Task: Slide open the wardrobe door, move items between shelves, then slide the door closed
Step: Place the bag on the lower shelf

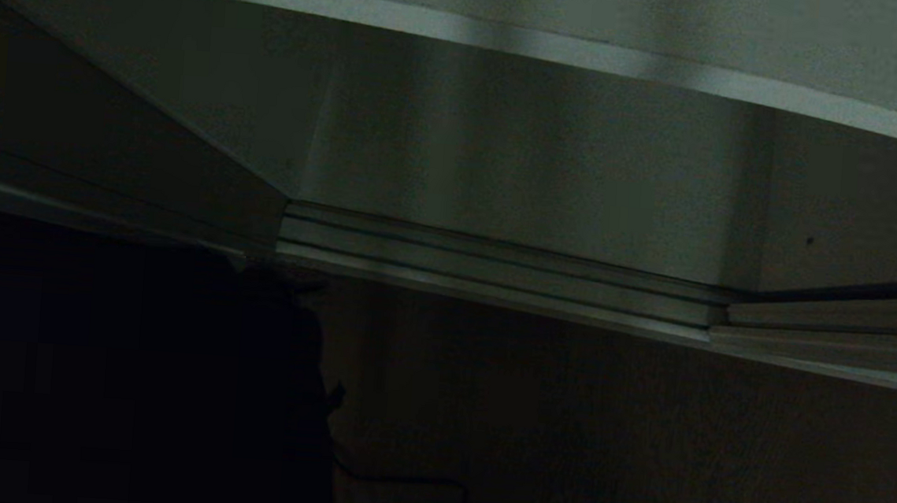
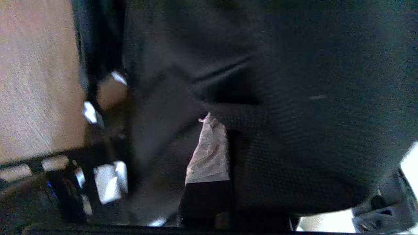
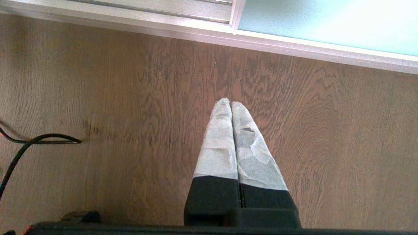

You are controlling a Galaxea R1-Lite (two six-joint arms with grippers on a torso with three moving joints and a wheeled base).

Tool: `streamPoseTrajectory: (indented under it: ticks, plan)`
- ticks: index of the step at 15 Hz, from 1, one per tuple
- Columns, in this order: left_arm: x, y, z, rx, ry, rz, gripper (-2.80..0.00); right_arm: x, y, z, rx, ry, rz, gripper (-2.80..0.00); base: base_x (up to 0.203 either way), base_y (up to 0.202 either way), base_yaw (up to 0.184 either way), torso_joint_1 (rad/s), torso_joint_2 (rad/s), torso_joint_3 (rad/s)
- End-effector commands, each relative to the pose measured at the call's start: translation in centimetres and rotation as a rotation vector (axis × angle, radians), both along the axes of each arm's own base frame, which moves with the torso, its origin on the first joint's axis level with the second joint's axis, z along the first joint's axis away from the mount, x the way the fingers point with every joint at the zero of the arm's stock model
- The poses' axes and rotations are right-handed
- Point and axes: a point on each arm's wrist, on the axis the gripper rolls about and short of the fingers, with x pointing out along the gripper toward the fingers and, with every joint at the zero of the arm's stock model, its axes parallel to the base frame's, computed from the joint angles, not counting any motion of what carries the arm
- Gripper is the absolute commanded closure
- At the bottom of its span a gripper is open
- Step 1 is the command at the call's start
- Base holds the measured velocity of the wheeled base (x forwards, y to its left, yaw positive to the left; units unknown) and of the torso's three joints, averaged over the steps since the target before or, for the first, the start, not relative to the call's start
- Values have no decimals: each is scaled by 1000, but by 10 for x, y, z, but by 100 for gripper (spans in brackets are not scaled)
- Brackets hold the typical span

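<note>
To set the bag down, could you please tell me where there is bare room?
Bare: the surface between shelf edge and door track, and floor between track and cable. Crowded: robot's left, where the left gripper holds the bag.

A brown wood-grain plank floor (image 3: 137, 107) runs up to a silver-grey metal floor track (image 3: 130, 13). A thin black cable (image 3: 36, 142) lies on the floor, well apart from the track. Inside, beyond the track, the light is brighter.
</note>
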Motion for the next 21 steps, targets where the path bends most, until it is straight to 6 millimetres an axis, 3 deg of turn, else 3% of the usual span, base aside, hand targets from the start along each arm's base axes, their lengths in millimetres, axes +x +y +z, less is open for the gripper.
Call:
streamPoseTrajectory:
  ticks: [1, 9, 17, 21]
  plan:
    - [10, 2, -12, -24, 91, -3, 0, 0, 0, 0, 1, -2, 0, 0, 0, 0, 0, 0, 0, 0]
    - [65, 15, -41, 23, 279, -140, 0, 0, 0, 0, 1, -2, 0, 0, 0, 0, 0, 0, 0, 0]
    - [153, 31, -38, 63, 272, -222, 0, 0, 0, 0, 1, -2, 0, 0, 0, 0, 0, 0, 0, 0]
    - [180, 25, -16, 58, 238, -266, 0, 0, 0, 0, 1, -2, 1, 0, 0, 0, 0, 0, 0, 0]
